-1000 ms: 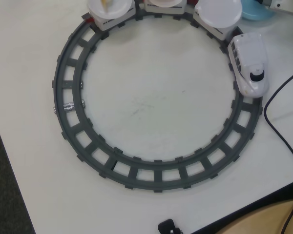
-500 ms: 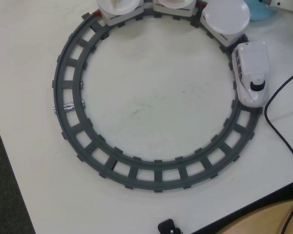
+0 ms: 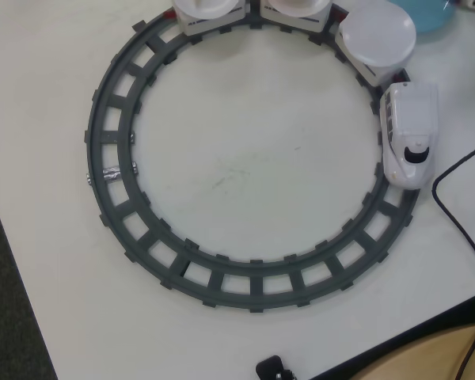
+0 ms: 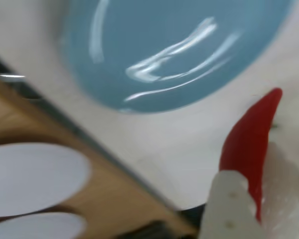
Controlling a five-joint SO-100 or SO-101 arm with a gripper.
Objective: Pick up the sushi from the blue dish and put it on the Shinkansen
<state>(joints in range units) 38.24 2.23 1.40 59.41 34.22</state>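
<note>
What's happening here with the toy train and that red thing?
A robot arm's tool is holding a small red sushi piece between its white fingers, just beside an empty blue dish in the wrist view. In the overhead view, a white Shinkansen sits on a grey ring track, pulling cars topped with white plates. The plates look bare, so the sushi hasn't been delivered yet.
</note>
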